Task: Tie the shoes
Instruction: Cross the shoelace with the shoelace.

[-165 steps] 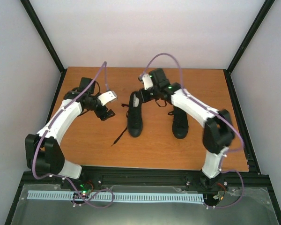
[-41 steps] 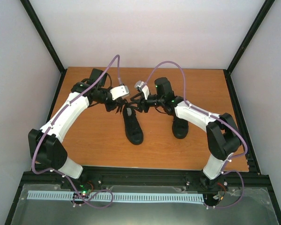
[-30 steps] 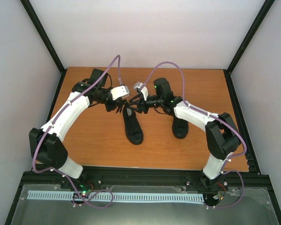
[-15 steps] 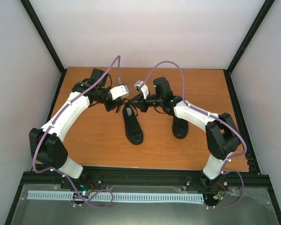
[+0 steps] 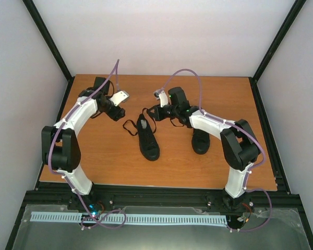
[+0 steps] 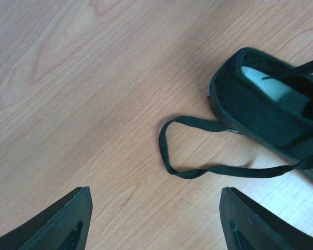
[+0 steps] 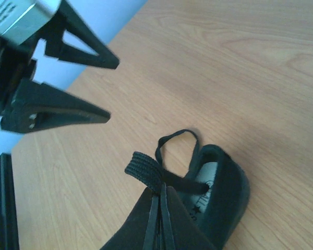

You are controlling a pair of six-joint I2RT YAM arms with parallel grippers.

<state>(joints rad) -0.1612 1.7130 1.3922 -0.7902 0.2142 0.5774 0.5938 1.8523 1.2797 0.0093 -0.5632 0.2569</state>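
**At the heel end of the worked shoe: one lace end pinched, the other lace lying slack**

Beside the worked shoe (image 5: 149, 140), on the left arm's side of its heel opening, a lace loop (image 6: 166, 152) lay flat on the table (image 5: 104, 156), running back to the collar. No knot or bow was seen on this shoe. The second shoe (image 5: 200, 141) stood near the worked shoe, on the right arm's side, toe the same way; the state of its laces could not be told.

Step in hand, as judged: the start of the tie on the worked shoe, with the two laces being gathered.

Right gripper (image 7: 159, 197): fingers closed flat together on a lace end (image 7: 143, 169), held just above the heel opening with the lace drawn up from the shoe. The right arm reached across, its forearm passing over the heel end of the second shoe.

Left gripper (image 6: 155, 191): jaws wide apart with nothing between them, hovering above bare table near the loop, its fingertips pointing down and toward the shoe. The left arm was bent at the elbow.

Next move, as judged: the left gripper must straddle the loop, descend nearly to the wood and pinch it. A thin lace lying flat may slip the fingertips.
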